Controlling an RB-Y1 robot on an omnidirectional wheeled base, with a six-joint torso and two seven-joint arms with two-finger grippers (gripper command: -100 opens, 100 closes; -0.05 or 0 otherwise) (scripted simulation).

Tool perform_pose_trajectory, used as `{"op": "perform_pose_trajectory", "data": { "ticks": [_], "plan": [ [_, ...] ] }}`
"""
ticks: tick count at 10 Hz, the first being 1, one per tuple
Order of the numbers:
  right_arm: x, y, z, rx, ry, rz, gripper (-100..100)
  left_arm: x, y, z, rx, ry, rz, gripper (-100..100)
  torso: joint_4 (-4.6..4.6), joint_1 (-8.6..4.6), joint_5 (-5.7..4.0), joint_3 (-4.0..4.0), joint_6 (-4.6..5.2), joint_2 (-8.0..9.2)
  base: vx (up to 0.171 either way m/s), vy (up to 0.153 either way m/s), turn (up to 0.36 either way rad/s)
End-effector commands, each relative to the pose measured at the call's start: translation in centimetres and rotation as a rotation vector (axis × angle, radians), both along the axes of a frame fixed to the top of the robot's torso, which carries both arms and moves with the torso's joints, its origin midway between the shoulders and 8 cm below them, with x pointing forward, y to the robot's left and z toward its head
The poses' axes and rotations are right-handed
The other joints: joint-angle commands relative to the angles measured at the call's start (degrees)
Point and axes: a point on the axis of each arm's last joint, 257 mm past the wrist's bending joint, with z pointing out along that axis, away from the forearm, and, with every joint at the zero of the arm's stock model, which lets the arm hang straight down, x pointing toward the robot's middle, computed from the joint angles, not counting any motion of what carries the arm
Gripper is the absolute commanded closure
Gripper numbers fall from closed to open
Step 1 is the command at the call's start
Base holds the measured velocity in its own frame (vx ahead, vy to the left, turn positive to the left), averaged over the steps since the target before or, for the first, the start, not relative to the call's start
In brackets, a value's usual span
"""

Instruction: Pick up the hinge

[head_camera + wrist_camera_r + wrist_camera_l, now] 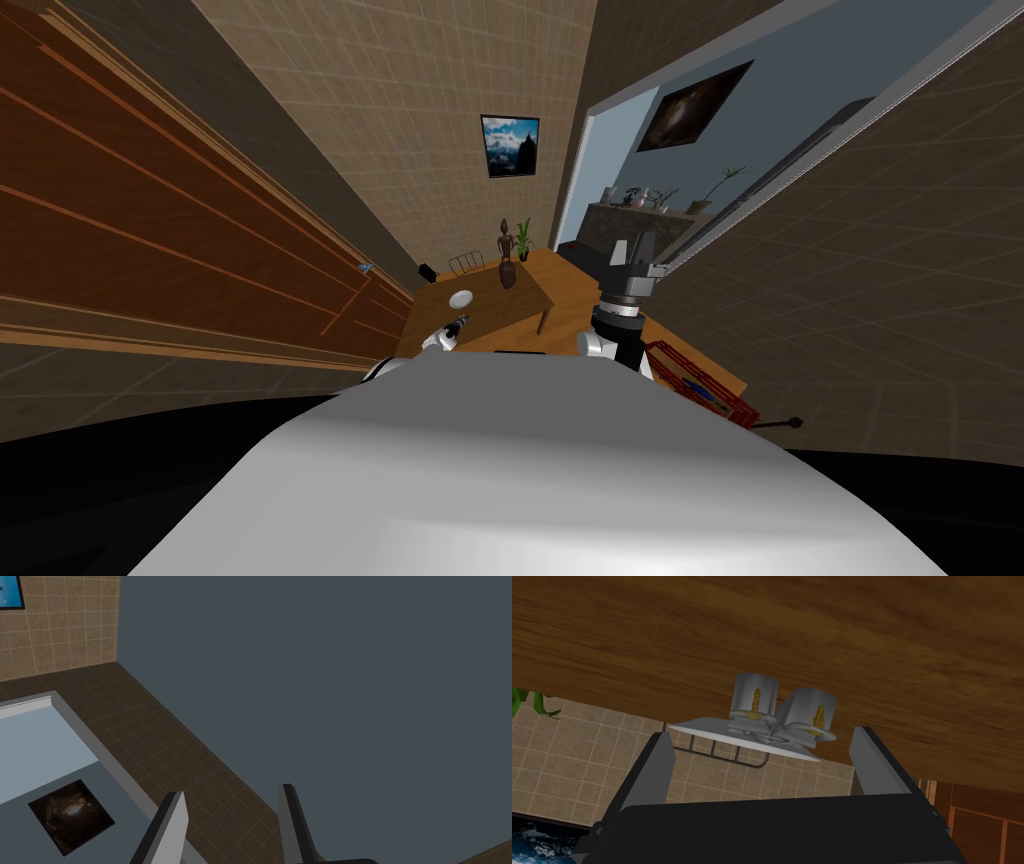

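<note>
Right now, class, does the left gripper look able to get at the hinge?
Probably yes: the left gripper is open, and the hinge lies straight ahead between its fingers on the wooden table, nothing blocking.

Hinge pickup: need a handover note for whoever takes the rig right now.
Left hand: open, pointed at the hinge, nothing gripped yet.
The hinge lies on the wooden table at the white plate; can't tell if it rests on the plate.
Right hand: open, empty, held high right of the table.
Done: approach. Left: advance, close, lift.
</note>
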Motion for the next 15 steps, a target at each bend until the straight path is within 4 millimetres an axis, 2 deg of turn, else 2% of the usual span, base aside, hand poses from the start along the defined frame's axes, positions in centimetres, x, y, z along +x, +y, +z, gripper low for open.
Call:
{"op": "perform_pose_trajectory", "data": {
  "ticks": [1,9,11,12,15],
  "plan": [
    [0.0,0.0,0.0,0.0,0.0,0.0,0,-0.3,0.0,-0.1,-0.006,-0.002,-0.004,-100,0.0,0.0,0.0,0.0,0.0,0.0,0.068,-0.03,0.031],
    [0.0,0.0,0.0,0.0,0.0,0.0,0,-3.0,2.3,-0.5,0.01,-0.012,-0.047,-100,0.02,0.04,0.01,0.05,0.01,0.1,0.069,-0.035,0.054],
    [0.0,0.0,0.0,0.0,0.0,0.0,0,-2.9,2.2,-0.5,0.005,-0.012,-0.04,-100,0.01,0.04,0.01,0.02,0.02,0.06,0.043,-0.03,0.021],
    [0.0,0.0,0.0,0.0,0.0,0.0,0,-2.9,2.2,-0.5,0.006,-0.013,-0.042,100,0.03,0.11,0.02,0.09,0.02,0.17,0.0,0.0,0.0],
    [0.0,0.0,0.0,0.0,0.0,0.0,0,-3.0,2.3,-0.5,0.009,-0.011,-0.043,100,0.08,0.25,0.12,0.17,0.03,0.29,0.0,0.0,0.0]
  ]
}}
